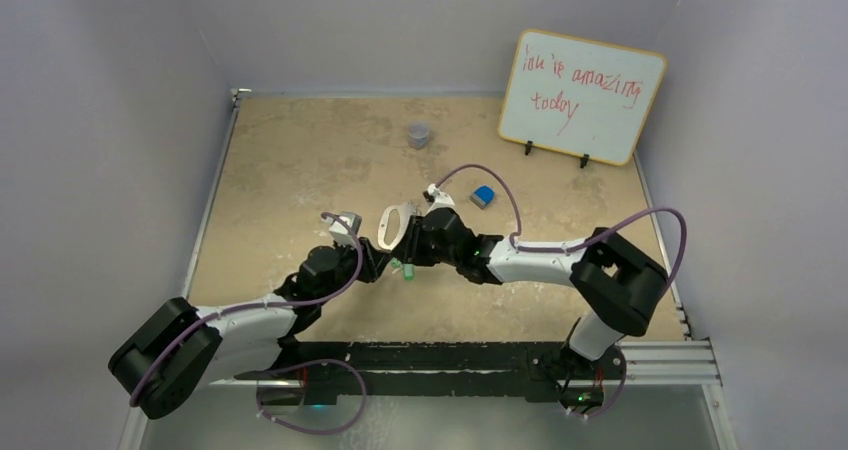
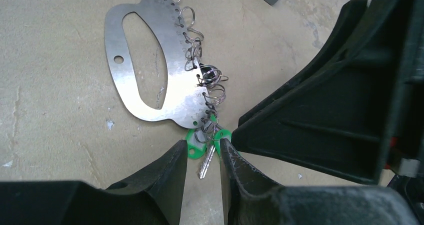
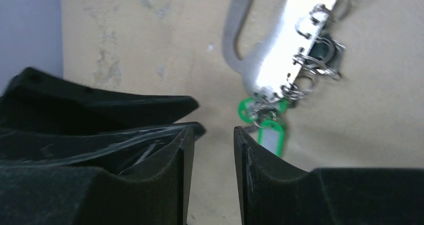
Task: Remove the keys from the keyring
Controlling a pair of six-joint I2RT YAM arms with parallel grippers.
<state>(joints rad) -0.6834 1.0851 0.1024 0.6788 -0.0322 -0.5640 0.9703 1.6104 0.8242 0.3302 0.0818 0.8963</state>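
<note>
Keyring [image 2: 145,65] lies flat on desk [image 2: 55,115], mid-desk between both arms. Keys [image 2: 205,145] hang at its near end. Left pincer [image 2: 202,157] is just short of the keys, released. Right pincer [image 3: 214,150] released, just beside keys.

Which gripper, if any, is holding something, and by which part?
The left gripper holds nothing and is just short of the green-headed keys, jaws not visibly closed; the right gripper holds nothing.

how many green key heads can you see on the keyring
2, both at the lower end of the keyring: one green head left of the silver blade, one right of it, beyond the left fingers. Others may be hidden.
</note>
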